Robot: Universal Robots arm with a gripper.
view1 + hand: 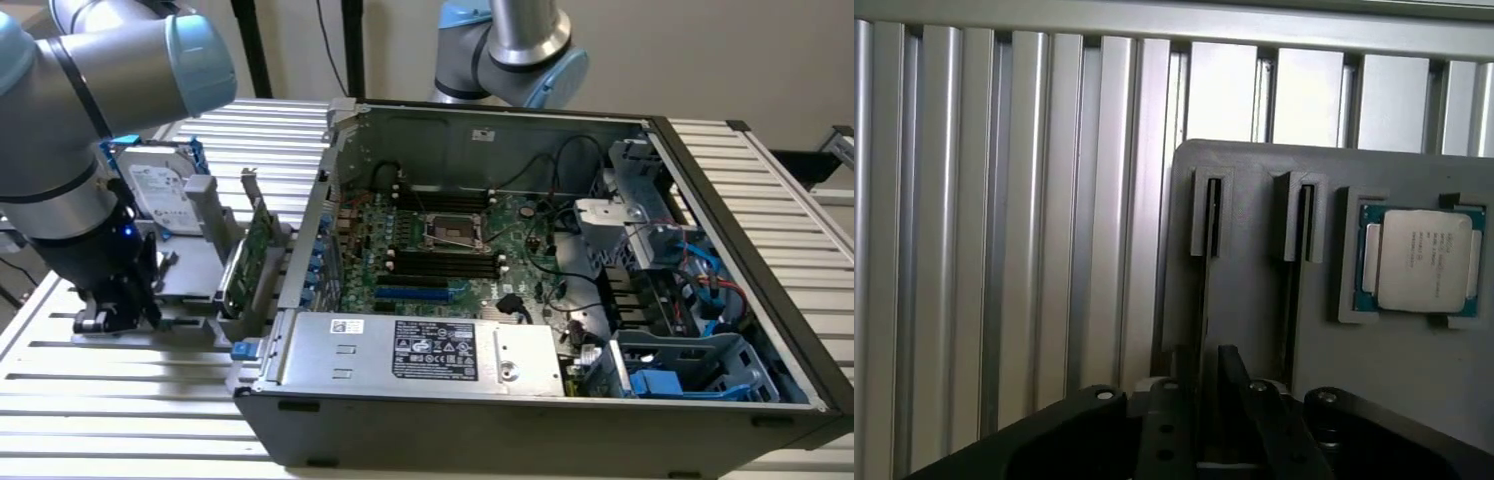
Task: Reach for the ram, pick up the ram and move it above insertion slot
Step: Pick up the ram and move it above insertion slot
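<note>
In the wrist view the ram [1206,290] shows edge-on as a thin dark strip standing in one groove of a grey holder block [1254,300]. My gripper [1206,368] is lowered right over the ram's near end. In the exterior view the gripper [118,315] hangs low over that holder, at the exterior view's left of the open computer case. The insertion slot [441,262] is one of several parallel black sockets on the motherboard inside the case, well away from the gripper.
A second groove [1301,220] and a CPU chip [1419,260] sit on the holder. A silver hard drive [160,190] and a green expansion card [254,262] stand between gripper and case wall [314,230]. Second arm [514,50] stands behind the case.
</note>
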